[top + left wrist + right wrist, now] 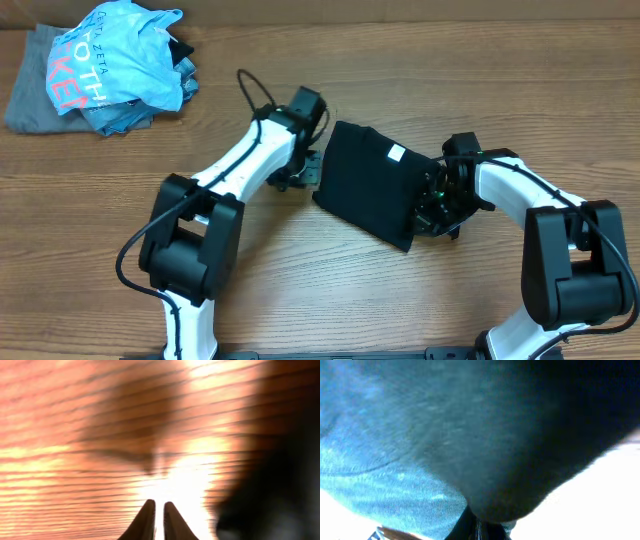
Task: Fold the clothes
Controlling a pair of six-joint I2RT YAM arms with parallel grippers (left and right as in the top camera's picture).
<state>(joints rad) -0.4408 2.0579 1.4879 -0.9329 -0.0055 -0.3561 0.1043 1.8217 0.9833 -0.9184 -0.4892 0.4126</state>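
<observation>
Black T-shirt (365,185) lies between the hands: right hand (432,207) is clamped on its right edge, left hand (306,170) closed, empty, just beside its left edge.

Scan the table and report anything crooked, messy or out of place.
The black T-shirt lies folded but skewed, its edges slanted against the grain of the table, with its white neck tag showing on top. In the far left corner, a light blue shirt sits crumpled in a heap with a grey garment.
</observation>
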